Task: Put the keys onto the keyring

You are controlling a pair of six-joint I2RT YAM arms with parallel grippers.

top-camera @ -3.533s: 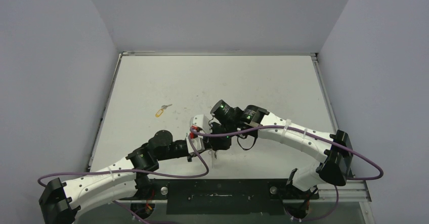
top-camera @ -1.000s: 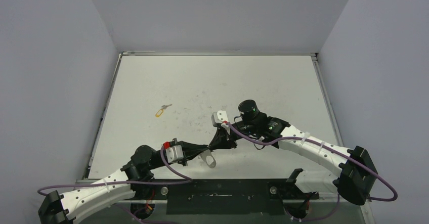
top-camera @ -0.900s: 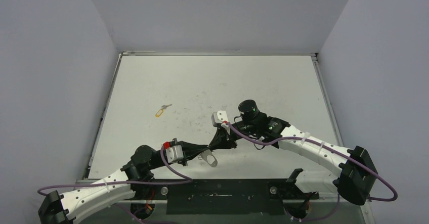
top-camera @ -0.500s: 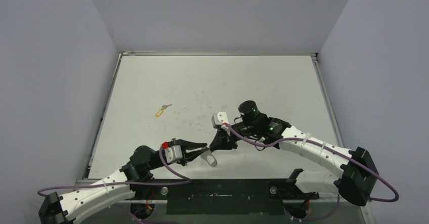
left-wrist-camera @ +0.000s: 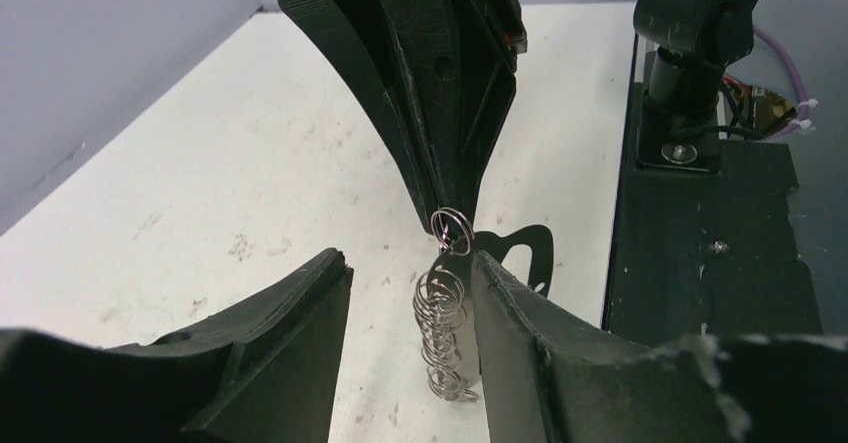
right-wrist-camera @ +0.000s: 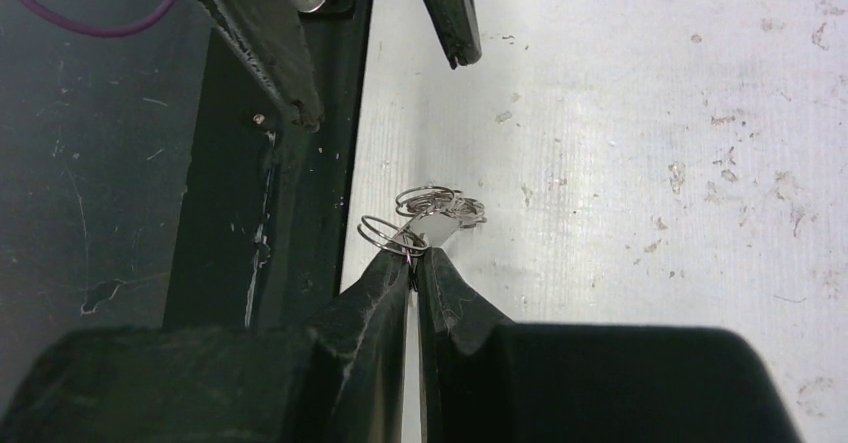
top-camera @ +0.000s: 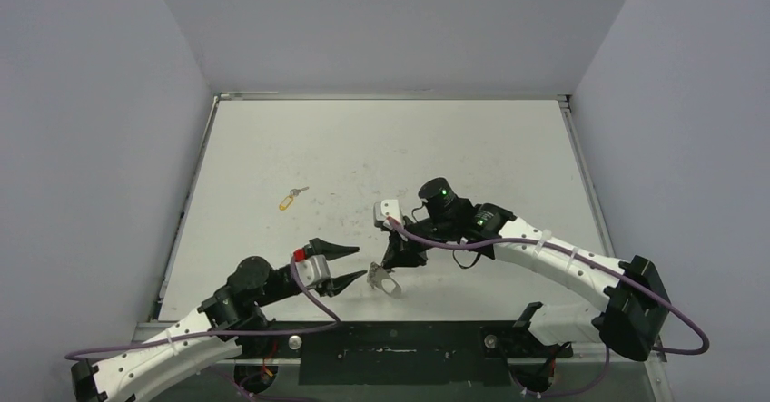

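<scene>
Top external view: since a second ago the left gripper (top-camera: 361, 264) has let go and drawn back toward 8 o'clock. Its jaws, then closed against the other arm's tips, now stand apart, with the keyring (top-camera: 384, 279) just off their tips at 3 o'clock. The right gripper (top-camera: 392, 262) stays clamped on the keyring and has turned slightly in place.

The keyring hangs at 6 o'clock on the table (top-camera: 409, 139), near the black base plate (top-camera: 390, 343); whether it touches the surface I cannot tell.

From the left wrist, its string of small rings dangles between the spread fingers (left-wrist-camera: 290, 333), close against the 3 o'clock one, with the right arm's closed tips over it at 12 o'clock. From the right wrist, both fingers (right-wrist-camera: 385, 293) press together on a top ring.

A key with the yellow tag (top-camera: 289, 200) lies unmoved at 10 o'clock, well apart from both arms.
</scene>
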